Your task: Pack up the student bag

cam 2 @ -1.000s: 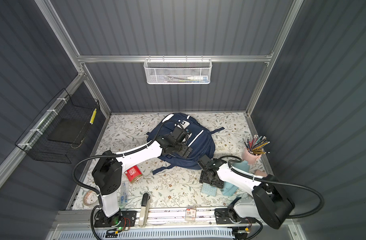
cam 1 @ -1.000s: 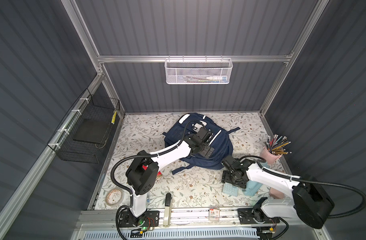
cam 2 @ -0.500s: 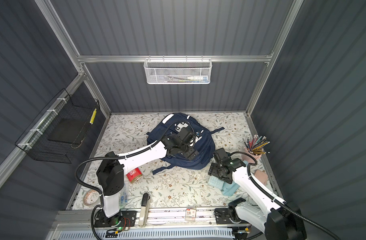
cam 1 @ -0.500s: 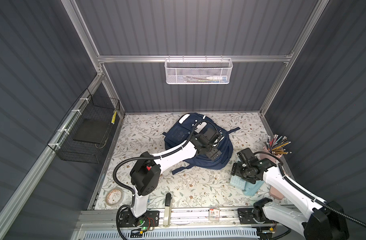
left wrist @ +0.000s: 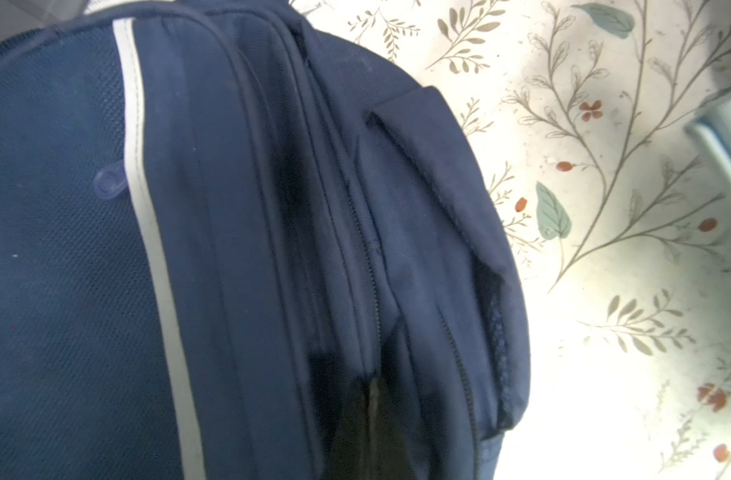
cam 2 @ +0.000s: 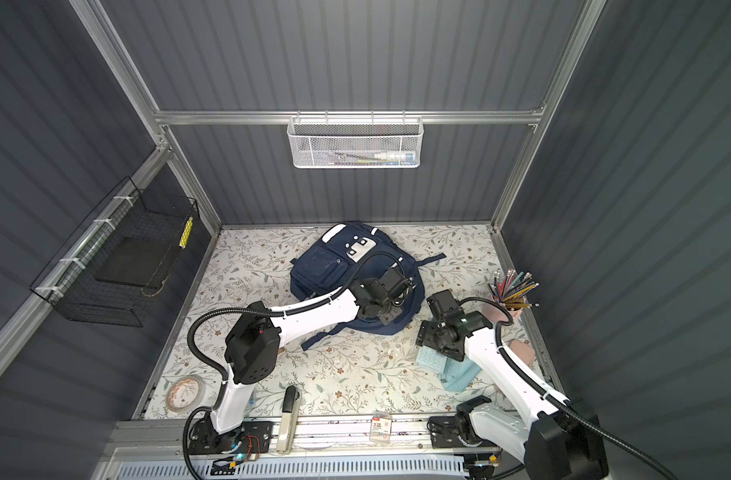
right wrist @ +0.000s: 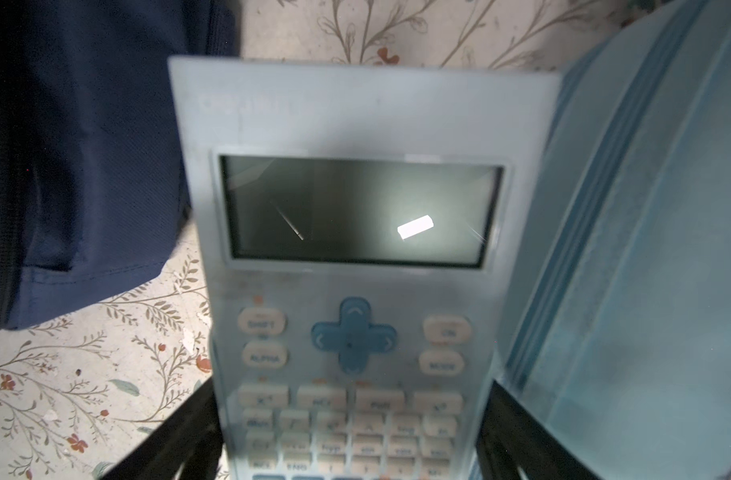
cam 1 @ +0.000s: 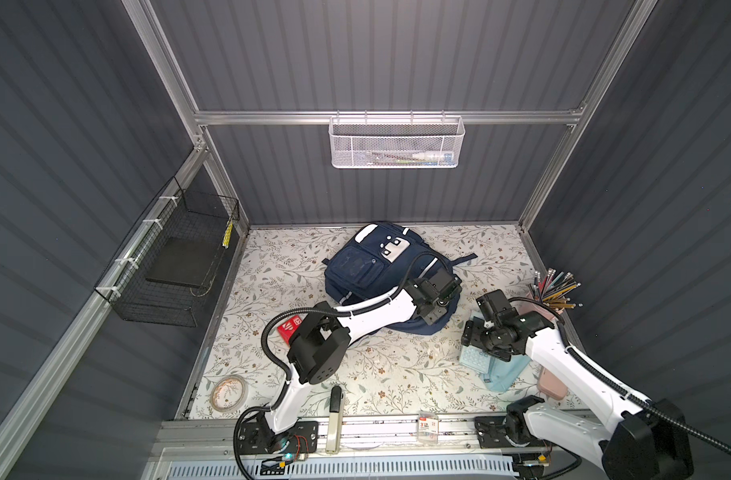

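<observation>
Navy fabric bag (cam 1: 368, 270) lies flat on the floral table (cam 1: 272, 270), from centre toward 12 o'clock, with its white dotted patch at the 12 o'clock end; both top views agree (cam 2: 334, 266).

Left claw (cam 1: 433, 318): on the bag's 4 o'clock edge. In the left wrist view its fingers (left wrist: 351, 440) are pressed together, with the tips on the bag (left wrist: 85, 249) where a zip seam runs in between them. Whether a zip pull or fabric is pinched there cannot be told.

Right claw (cam 1: 468, 338): at 4 o'clock from the bag, over a pale blue calculator (cam 1: 474, 359). In the right wrist view the fingers (right wrist: 181, 436) stand wide, one against each long edge of the calculator (right wrist: 355, 208) at its key end, clamping it across its width. The screen is dark, with one bright reflection.

A light blue pouch (cam 1: 505, 372) lies just beside the calculator, at its 4 o'clock. The calculator is near the bag but not touching it.
</observation>
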`<action>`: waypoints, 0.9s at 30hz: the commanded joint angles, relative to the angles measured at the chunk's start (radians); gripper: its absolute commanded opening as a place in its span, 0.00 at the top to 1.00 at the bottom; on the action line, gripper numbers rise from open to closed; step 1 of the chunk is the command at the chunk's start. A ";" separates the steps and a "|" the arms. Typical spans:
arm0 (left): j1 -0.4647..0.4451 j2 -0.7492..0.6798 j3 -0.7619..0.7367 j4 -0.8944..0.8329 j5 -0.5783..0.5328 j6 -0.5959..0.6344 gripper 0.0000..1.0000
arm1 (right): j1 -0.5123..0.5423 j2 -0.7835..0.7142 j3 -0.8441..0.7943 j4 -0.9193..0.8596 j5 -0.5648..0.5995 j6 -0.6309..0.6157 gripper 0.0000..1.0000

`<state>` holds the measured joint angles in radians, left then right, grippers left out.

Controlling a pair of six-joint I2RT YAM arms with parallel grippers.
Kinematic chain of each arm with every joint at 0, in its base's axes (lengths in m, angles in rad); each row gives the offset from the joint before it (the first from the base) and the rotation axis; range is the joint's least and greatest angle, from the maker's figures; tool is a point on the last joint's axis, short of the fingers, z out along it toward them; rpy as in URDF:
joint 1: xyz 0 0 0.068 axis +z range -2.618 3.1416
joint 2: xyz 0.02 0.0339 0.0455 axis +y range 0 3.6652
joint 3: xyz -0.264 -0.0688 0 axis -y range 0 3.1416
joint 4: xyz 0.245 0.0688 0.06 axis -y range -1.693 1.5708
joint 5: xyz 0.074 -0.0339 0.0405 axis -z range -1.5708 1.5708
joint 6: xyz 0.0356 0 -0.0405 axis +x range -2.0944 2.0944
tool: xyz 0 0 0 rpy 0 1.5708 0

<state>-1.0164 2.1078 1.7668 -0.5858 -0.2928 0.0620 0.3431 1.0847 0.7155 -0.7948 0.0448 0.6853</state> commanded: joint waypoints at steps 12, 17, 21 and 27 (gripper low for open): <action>0.097 -0.204 0.000 -0.006 0.129 -0.149 1.00 | -0.004 0.010 0.095 0.044 -0.038 -0.062 0.42; 0.099 -0.277 -0.012 0.028 0.172 -0.206 1.00 | -0.004 0.020 0.152 0.090 -0.106 -0.066 0.40; 0.099 -0.289 0.006 0.023 0.162 -0.246 1.00 | -0.004 0.152 0.213 0.202 -0.170 -0.048 0.40; 0.098 -0.302 0.065 0.000 0.153 -0.295 1.00 | 0.000 0.418 0.372 0.361 -0.245 0.036 0.40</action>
<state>-0.9127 1.8629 1.7714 -0.5999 -0.1574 -0.1795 0.3428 1.4342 1.0245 -0.5598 -0.1398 0.6670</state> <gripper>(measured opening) 0.050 0.849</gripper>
